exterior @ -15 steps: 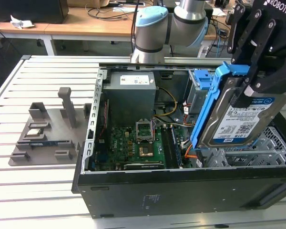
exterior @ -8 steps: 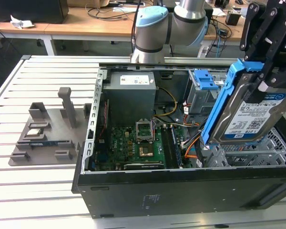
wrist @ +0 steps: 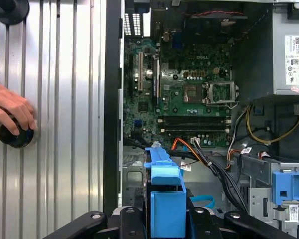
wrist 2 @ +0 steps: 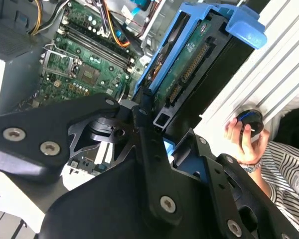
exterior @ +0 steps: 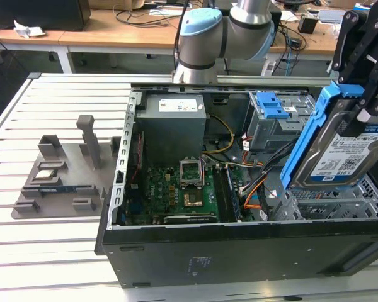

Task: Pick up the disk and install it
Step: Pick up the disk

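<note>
Gripper (exterior: 358, 88) clamped on the upper end of the disk (exterior: 345, 151), fingers (wrist 2: 139, 124) pinching the blue carrier (wrist: 165, 194) from both sides. Disk hangs from the gripper, off the table, over the corner of the open computer case (exterior: 176, 248). Its long axis runs steeply down and away from the fingers, tilted rather than plumb. Label face points to the exterior camera, blue rail along the edge on the exterior view's left, circuit-board side seen in the second wrist view.

Case lies below the gripper, lid off. Inside it: green motherboard (exterior: 176, 189), grey power-supply box (exterior: 173, 129), grey drive bay (exterior: 268, 129) with blue latch (exterior: 271, 104), loose cables (wrist: 261, 132).

Grey fixture tray (exterior: 25, 204) on the slatted table (exterior: 50, 251), far from the gripper, holds a few small parts.

Person's hand (wrist: 10, 112) rests on a black knob (wrist: 15, 135) on the table, beside the case.
</note>
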Tool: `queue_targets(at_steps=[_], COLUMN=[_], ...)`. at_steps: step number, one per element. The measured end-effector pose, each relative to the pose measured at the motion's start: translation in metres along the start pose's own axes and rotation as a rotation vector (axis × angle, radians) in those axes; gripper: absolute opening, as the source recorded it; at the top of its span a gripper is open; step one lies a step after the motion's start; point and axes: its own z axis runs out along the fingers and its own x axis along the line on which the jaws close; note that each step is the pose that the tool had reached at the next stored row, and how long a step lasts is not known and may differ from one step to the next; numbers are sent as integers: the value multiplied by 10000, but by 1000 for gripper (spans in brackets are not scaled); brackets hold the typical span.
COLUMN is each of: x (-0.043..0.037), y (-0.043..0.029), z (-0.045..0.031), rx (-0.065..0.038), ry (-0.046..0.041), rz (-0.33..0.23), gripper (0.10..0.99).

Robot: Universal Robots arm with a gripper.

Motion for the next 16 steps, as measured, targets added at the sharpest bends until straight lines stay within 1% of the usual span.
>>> queue_targets(at_steps=[2,5,8,10,13,16], x=[-19,-43,-66,-80,-90,-90], y=[-67,-126,-210,-280,-352,-353], z=[52,102,127,148,161,162], rx=[-14,-24,-31,-34,-35,-36], ry=[4,8,11,19,21,21], rz=[0,0,0,1,0,2], gripper=[365,365,365,365,365,365])
